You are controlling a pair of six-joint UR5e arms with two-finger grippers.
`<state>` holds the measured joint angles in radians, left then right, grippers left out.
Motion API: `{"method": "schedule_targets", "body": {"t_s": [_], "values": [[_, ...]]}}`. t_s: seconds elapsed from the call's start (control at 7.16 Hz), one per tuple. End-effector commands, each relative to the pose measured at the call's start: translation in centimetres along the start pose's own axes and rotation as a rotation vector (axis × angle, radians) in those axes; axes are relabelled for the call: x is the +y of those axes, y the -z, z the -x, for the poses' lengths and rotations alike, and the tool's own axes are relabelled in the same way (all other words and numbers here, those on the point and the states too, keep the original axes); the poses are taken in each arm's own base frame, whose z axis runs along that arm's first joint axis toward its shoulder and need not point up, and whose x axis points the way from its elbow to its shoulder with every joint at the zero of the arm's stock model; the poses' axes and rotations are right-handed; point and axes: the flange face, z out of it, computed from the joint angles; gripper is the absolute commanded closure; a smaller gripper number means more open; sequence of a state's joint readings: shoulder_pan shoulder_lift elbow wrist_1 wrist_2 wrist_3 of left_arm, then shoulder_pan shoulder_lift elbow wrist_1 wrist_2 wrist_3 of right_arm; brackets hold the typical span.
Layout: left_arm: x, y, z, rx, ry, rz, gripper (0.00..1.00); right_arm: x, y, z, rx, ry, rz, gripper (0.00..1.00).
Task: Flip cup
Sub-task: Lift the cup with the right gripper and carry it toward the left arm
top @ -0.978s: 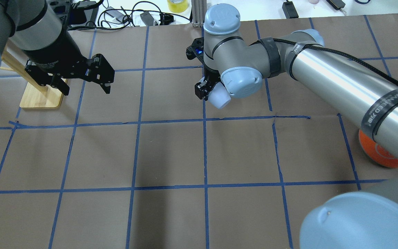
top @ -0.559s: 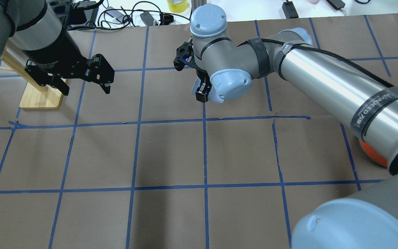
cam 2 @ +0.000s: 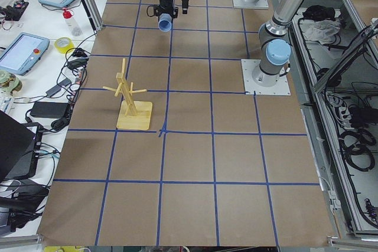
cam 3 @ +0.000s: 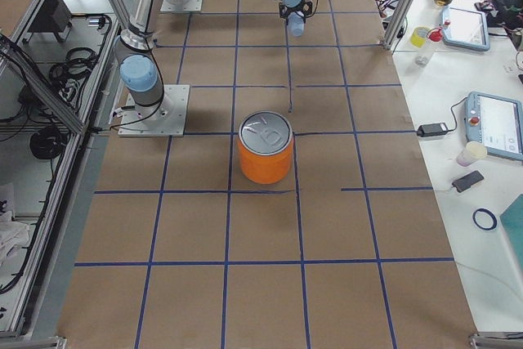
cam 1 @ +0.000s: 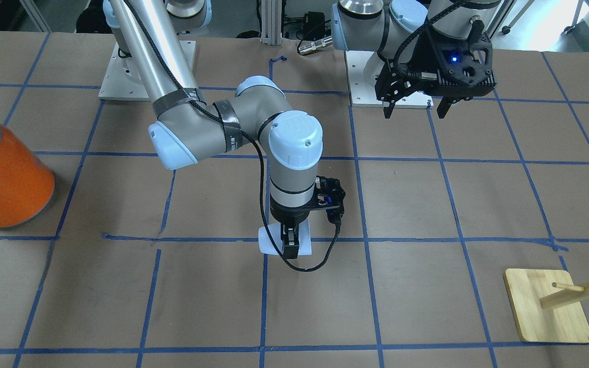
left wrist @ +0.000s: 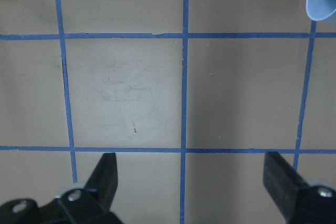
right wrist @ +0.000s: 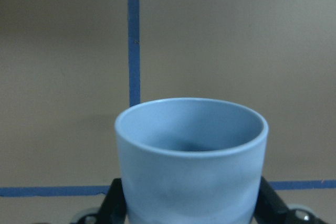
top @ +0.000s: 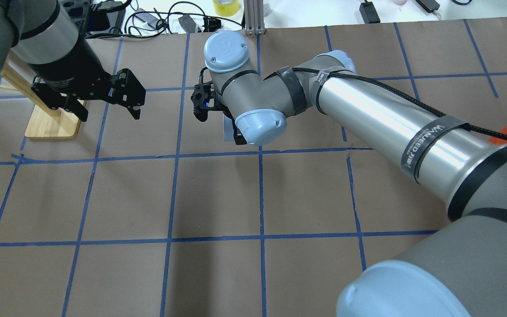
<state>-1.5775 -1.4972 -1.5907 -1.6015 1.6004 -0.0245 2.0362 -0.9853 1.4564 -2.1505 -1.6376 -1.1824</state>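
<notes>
A black strap (top: pixel 429 141) around the right arm (top: pixel 368 110) reads "WANJEED".

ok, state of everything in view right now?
cup: clamped by the right gripper, turned on its side, mouth toward the left arm.
right gripper: shut on the cup.
left gripper: open, empty.
orange can: upright on the table.
wooden rack: upright, pegs bare.

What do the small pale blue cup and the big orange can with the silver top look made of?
The small pale blue cup looks like plastic: smooth, matte, evenly coloured, softly rounded rim. The big orange can looks like metal, going by its dull silver top; whether the orange wall is paint or a label, I cannot tell.
</notes>
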Motion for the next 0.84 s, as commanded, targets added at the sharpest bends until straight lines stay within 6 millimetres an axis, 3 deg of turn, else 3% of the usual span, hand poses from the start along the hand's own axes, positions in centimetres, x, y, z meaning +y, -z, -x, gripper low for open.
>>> {"method": "schedule_targets", "body": {"t_s": [0.0, 0.28, 0.42, 0.56, 0.7], "values": [[0.0, 0.0, 0.0, -0.001, -0.001, 0.000, 0.00, -1.1, -2.6, 0.2, -0.022, 0.097, 0.016, 0.82], [0.0, 0.0, 0.0, -0.001, 0.001, 0.000, 0.00, -1.2, -5.8, -0.1, -0.047, 0.072, -0.028, 0.81], [0.0, 0.0, 0.0, -0.001, -0.001, 0.000, 0.00, -1.2, -5.4, -0.2, -0.048, 0.067, -0.037, 0.72], [0.0, 0.0, 0.0, -0.001, -0.001, 0.000, 0.00, -0.7, -5.3, -0.2, -0.057, 0.069, -0.035, 0.01], [0.0, 0.0, 0.0, -0.001, -0.001, 0.000, 0.00, -0.4, -5.2, -0.4, -0.052, 0.074, -0.027, 0.00]]}}
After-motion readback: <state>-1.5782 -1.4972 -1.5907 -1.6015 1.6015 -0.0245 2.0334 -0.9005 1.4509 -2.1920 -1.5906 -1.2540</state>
